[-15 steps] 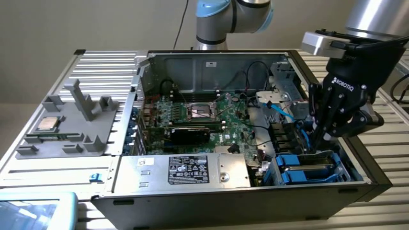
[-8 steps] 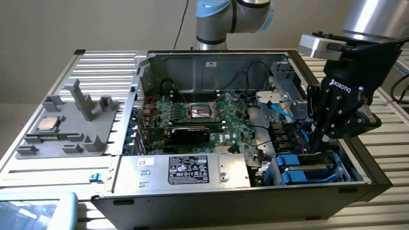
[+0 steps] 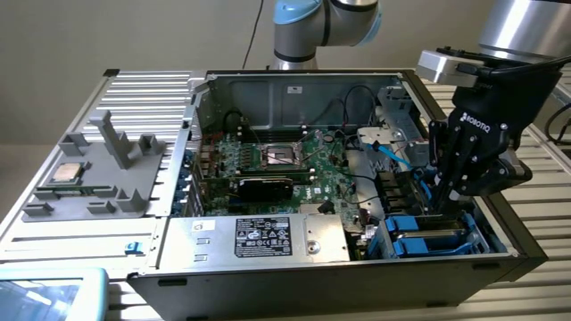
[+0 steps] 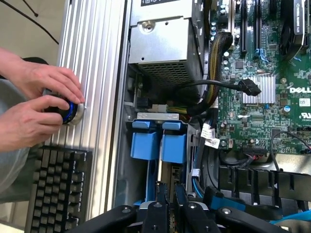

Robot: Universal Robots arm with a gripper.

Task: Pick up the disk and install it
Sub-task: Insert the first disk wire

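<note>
You've got the black metal computer case (image 3: 321, 284) mid-scene, the green motherboard (image 3: 308, 167) in it and the silver box with a black label (image 3: 267, 237) before that. At the exterior view's right, the black gripper (image 3: 444, 202) hangs over the blue plastic drive bay (image 3: 428, 244). The grey plastic fixture (image 3: 98, 177) sits at the left.

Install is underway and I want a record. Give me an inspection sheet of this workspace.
Surface: slatted metal table carrying the open computer case.
Job's things: disk, blue-railed, in the drive bay beneath the robot hand; seating cannot be told.
Clutter: grey fixture holding a small chip; keyboard.
Grippers: robot hand down inside the case, over the drive bay.
Cables: blue cable beside the bay; black cables over the motherboard.
Surroundings: person's hands on a blue-ringed knob beside the keyboard.
</note>
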